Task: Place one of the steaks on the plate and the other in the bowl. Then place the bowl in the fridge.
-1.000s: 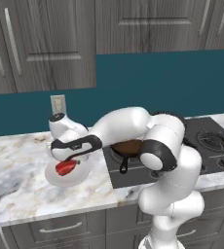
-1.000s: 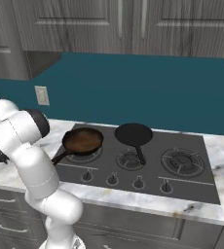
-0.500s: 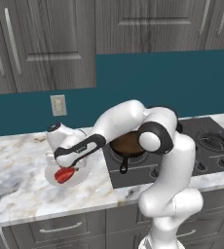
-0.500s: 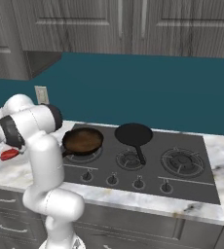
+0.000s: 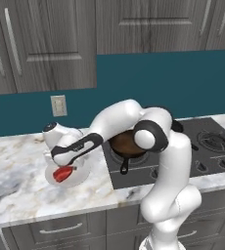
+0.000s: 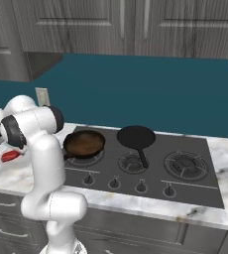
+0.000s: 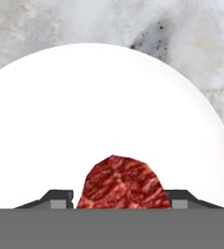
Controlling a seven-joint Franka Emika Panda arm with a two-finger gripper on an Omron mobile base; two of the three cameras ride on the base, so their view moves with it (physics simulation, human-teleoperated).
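steak [image 7: 120, 182]: red, pale-marbled slab, over the plate | plate [image 7: 60, 121]: round, white, flat on marble counter

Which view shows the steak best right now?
Hand view: the steak sits large between the fingertips over the plate. Left base view shows a small red patch under the gripper; right base, a sliver.

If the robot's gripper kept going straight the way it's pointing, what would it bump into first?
Probably the white plate on the counter. The gripper points down at it, with a steak between its fingers, so the meat would likely touch first.
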